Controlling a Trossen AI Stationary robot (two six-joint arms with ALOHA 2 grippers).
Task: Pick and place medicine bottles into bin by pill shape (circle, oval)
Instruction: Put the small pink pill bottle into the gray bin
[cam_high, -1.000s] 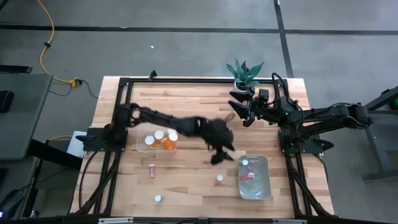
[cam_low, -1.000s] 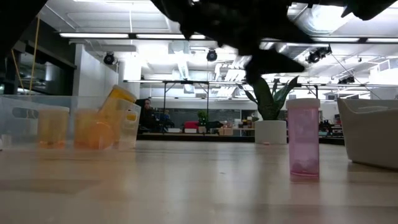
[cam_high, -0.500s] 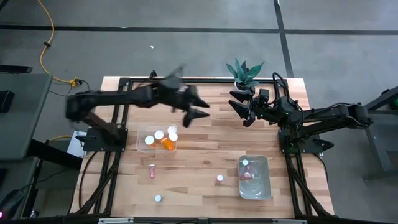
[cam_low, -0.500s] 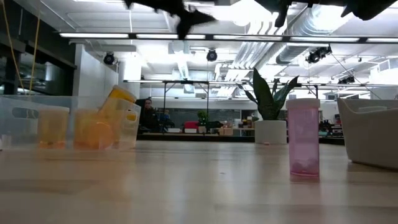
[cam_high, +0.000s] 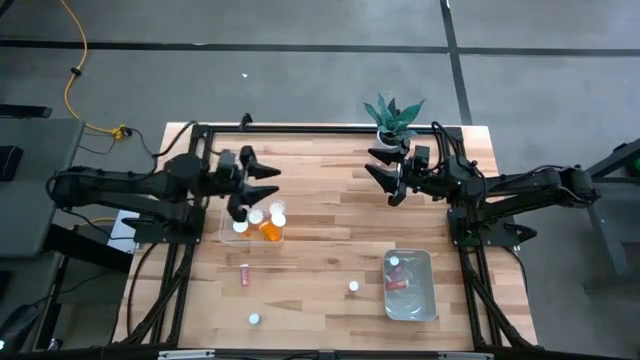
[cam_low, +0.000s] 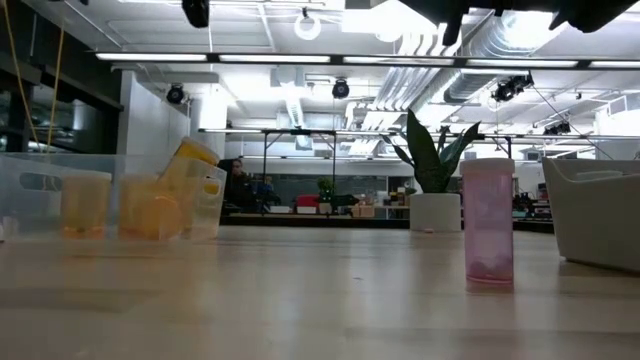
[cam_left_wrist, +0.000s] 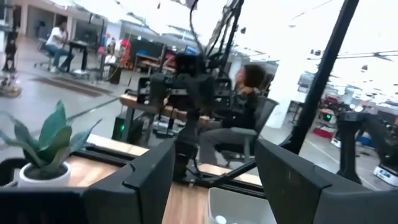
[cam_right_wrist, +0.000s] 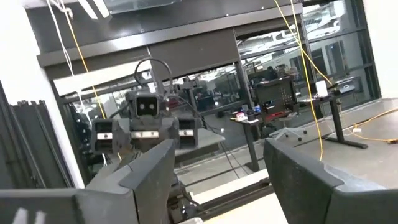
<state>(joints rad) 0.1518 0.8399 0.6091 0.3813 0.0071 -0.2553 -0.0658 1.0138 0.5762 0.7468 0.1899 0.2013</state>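
Three medicine bottles with white caps are loose on the table's near half: a reddish one (cam_high: 244, 274) lying on its side, and two standing on their bases, one (cam_high: 353, 287) by the right bin and one (cam_high: 254, 319) near the front edge. The low view shows a pink bottle (cam_low: 488, 222) upright. Orange bottles (cam_high: 270, 228) lie in the left clear bin (cam_high: 229, 238). Other bottles (cam_high: 398, 281) lie in the right grey bin (cam_high: 425, 300). My left gripper (cam_high: 272, 183) is open and empty above the left bin's far side. My right gripper (cam_high: 375, 172) is open and empty at the far right.
A small potted plant (cam_high: 392, 122) stands at the far edge beside my right gripper and also shows in the left wrist view (cam_left_wrist: 40, 149). Black frame rails (cam_high: 300, 130) run along the table's sides. Bare wood (cam_high: 320, 230) lies between the two bins.
My left gripper has swung from beside the right bin up and back toward the table's far left, and its arm has drawn in, so it now hangs over the left bin's far side. The bottles and the right arm have kept still.
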